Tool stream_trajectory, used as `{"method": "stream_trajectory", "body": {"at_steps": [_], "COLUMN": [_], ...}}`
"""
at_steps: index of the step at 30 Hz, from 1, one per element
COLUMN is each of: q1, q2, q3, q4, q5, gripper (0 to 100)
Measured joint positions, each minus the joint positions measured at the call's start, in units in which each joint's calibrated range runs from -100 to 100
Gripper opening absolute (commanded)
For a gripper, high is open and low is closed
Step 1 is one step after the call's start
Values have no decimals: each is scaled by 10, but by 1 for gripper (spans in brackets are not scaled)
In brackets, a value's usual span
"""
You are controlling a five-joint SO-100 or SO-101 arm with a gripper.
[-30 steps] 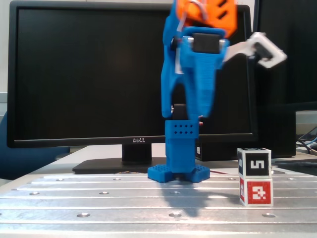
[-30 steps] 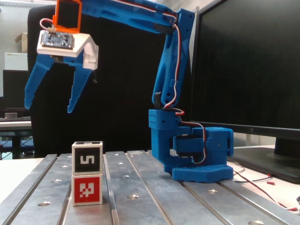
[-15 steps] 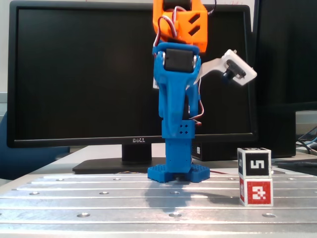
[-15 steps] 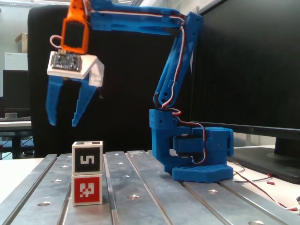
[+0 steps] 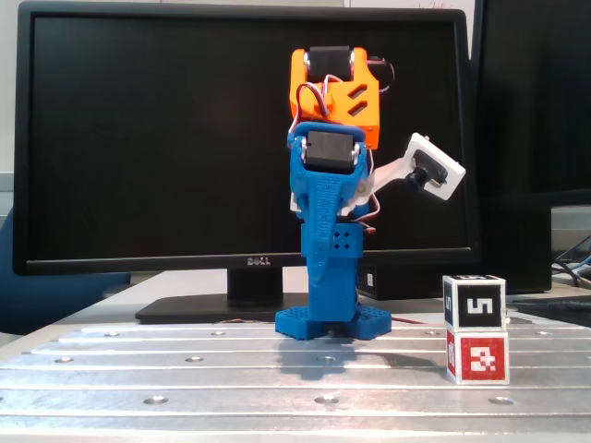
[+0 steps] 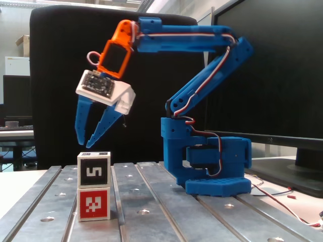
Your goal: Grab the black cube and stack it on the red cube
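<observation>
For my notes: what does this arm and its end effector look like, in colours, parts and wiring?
The arm is blue printed plastic on a blue perforated base, with an orange wrist section. The end effector has two tapered blue fingers. A white housing carries a bare circuit board. Red and white wires run along the links.

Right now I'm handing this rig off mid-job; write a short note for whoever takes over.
Claw: empty, fingers a little apart, hanging off to one side of the stack, touching nothing.
Black cube: sits squarely on the red cube, near the front of the metal table; in the other fixed view the same stack stands at the right.
Done: the stack itself.
Left: probably only to pull the arm clear without bumping the cubes.
</observation>
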Motion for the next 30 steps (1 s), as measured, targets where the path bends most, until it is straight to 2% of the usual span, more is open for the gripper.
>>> {"method": "stream_trajectory", "body": {"at_steps": [20,30], "q1": [-1,21], "q2": [-380,-522], "q3": [264,319], "q4": [-41,8], "q5": [1,1], "gripper": [1,1]}}
